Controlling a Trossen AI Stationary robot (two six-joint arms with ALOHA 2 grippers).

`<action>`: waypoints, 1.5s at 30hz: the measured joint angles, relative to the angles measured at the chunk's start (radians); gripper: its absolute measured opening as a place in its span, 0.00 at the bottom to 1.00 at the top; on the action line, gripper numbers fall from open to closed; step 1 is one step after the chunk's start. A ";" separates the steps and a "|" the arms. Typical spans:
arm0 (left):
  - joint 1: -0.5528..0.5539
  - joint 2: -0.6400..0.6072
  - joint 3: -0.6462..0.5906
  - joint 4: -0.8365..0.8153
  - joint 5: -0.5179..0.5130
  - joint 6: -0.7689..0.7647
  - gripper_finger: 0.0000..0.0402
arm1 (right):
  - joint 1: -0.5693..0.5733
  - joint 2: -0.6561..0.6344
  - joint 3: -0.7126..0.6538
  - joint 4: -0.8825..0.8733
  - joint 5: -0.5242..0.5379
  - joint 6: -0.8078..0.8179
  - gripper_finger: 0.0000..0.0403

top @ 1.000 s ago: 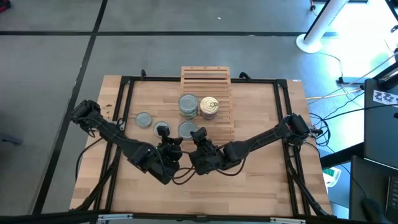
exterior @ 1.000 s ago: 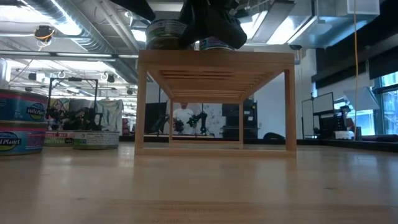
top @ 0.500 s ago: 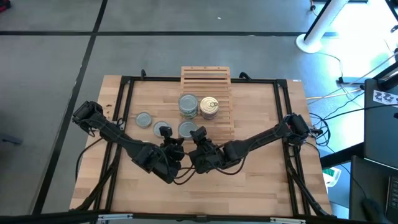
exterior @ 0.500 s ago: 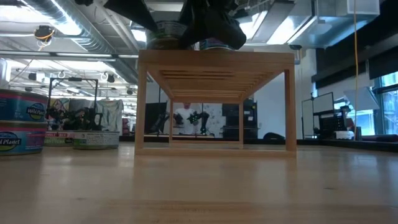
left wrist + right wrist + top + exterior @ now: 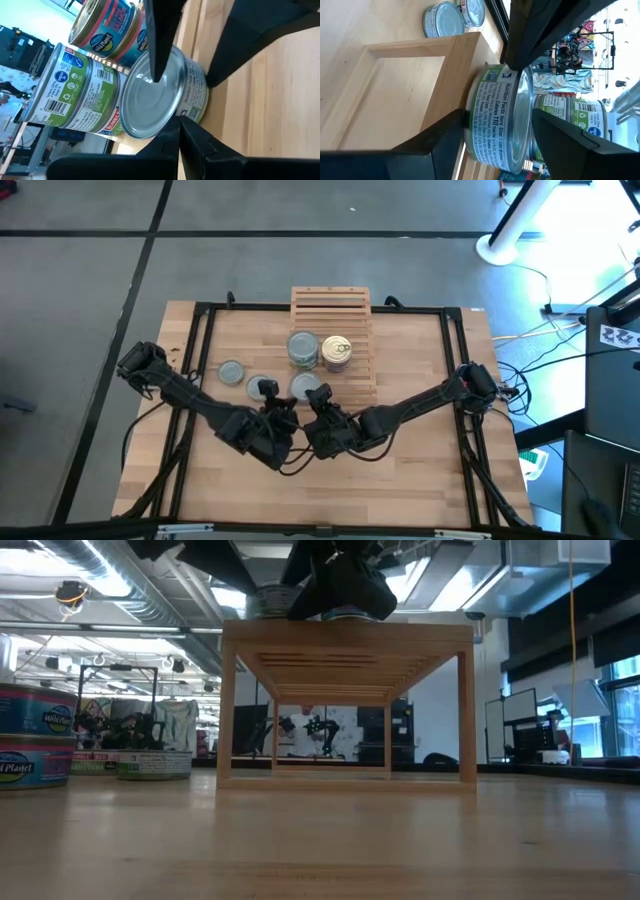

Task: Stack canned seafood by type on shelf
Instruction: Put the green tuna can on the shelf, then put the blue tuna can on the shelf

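Note:
The slatted wooden shelf (image 5: pixel 331 315) stands at the table's far middle. On it stand a stack of grey-topped tins (image 5: pixel 303 350) and a stack of golden-topped tins (image 5: pixel 337 352). A single green-labelled tin (image 5: pixel 303 387) sits flat on the shelf's near left corner and also shows in the wrist views (image 5: pixel 150 95) (image 5: pixel 502 117). My right gripper (image 5: pixel 320 394) (image 5: pixel 501 125) is open at this tin. My left gripper (image 5: pixel 269 391) (image 5: pixel 180 125) is shut, its tips next to the tin's side wall. My right gripper comes at the single tin from the table's near side. One finger (image 5: pixel 159 45) lies over the tin's flat top (image 5: pixel 142 100) and the other finger (image 5: pixel 235 50) stands by its base. I cannot tell whether they touch it. My left gripper's shut fingertips (image 5: pixel 176 131) point at the tin's side wall (image 5: pixel 192 112) from the table's left. I cannot tell whether they touch it.
Two grey-topped tins (image 5: pixel 231 372) (image 5: pixel 257 385) lie on the tabletop left of the shelf, one of them under my left gripper. They show at the left of the low view (image 5: pixel 150 762). A black frame (image 5: pixel 205 308) runs around the work area.
My left gripper has moved a little toward the table's right edge, closer to the single tin. In the low view its dark arm has come across in front of the tins on the shelf. The single tin has shifted a little to the right; the other tins have kept still. My right gripper has opened wider in place.

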State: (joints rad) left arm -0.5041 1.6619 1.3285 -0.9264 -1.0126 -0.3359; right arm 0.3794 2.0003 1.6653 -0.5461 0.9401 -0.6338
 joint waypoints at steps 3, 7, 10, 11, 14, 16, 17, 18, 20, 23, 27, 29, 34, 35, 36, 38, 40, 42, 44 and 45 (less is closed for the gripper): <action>0.003 0.000 0.000 0.000 -0.001 0.001 0.01 | 0.000 0.000 0.000 0.001 0.000 0.000 0.59; 0.003 0.000 0.000 0.000 -0.001 0.001 0.01 | 0.000 0.000 0.000 0.003 -0.001 0.000 0.58; 0.002 0.000 0.000 0.000 -0.002 -0.001 0.01 | 0.000 0.000 0.000 0.003 -0.003 0.000 0.58; 0.002 0.000 0.000 0.000 -0.002 0.002 0.01 | 0.000 0.000 0.002 0.000 -0.010 0.000 0.58; 0.002 0.000 0.000 -0.001 -0.002 0.002 0.01 | 0.000 0.000 0.033 -0.043 -0.061 0.000 0.58; 0.002 0.000 0.000 -0.001 -0.002 0.002 0.01 | 0.000 0.000 0.063 -0.075 -0.114 0.013 0.58; 0.002 0.000 0.000 -0.001 -0.002 0.002 0.01 | 0.000 0.000 0.079 -0.091 -0.137 0.031 0.58; 0.002 0.000 0.000 0.000 -0.002 0.002 0.01 | 0.000 0.000 0.097 -0.112 -0.156 0.051 0.58; 0.002 0.000 0.000 0.000 -0.002 0.001 0.01 | 0.001 0.000 0.134 -0.155 -0.177 0.081 0.58; 0.002 0.000 0.000 0.002 -0.002 -0.002 0.01 | 0.001 0.000 0.180 -0.210 -0.178 0.114 0.58; -0.026 0.000 0.000 0.001 -0.001 0.006 0.01 | 0.012 0.000 0.244 -0.280 -0.176 0.180 0.58; -0.046 -0.003 0.000 0.001 -0.001 0.006 0.01 | 0.020 0.000 0.266 -0.320 -0.181 0.216 0.58; -0.100 -0.021 0.000 -0.005 0.010 0.004 0.01 | 0.036 0.000 0.288 -0.363 -0.201 0.297 0.58; -0.112 -0.022 0.000 -0.005 0.012 0.004 0.01 | 0.036 0.000 0.287 -0.374 -0.203 0.309 0.58; -0.124 -0.022 0.000 -0.005 0.014 0.003 0.01 | 0.042 0.000 0.287 -0.382 -0.207 0.316 0.58; -0.148 -0.022 0.000 -0.008 0.017 0.002 0.01 | 0.044 0.000 0.287 -0.407 -0.237 0.325 0.58; -0.172 -0.022 0.000 -0.008 0.017 0.002 0.01 | 0.048 0.000 0.287 -0.431 -0.286 0.350 0.58; -0.197 -0.022 0.000 -0.008 0.018 0.002 0.01 | 0.049 0.000 0.287 -0.446 -0.333 0.391 0.58; -0.223 -0.022 0.000 -0.008 0.018 -0.005 0.01 | 0.050 0.000 0.287 -0.460 -0.381 0.428 0.58; -0.236 -0.022 0.000 -0.008 0.018 -0.008 0.01 | 0.050 0.000 0.287 -0.466 -0.403 0.447 0.58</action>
State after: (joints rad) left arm -0.7402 1.6398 1.3289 -0.9348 -0.9943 -0.3436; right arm 0.4290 2.0006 1.9523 -1.0123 0.5369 -0.1868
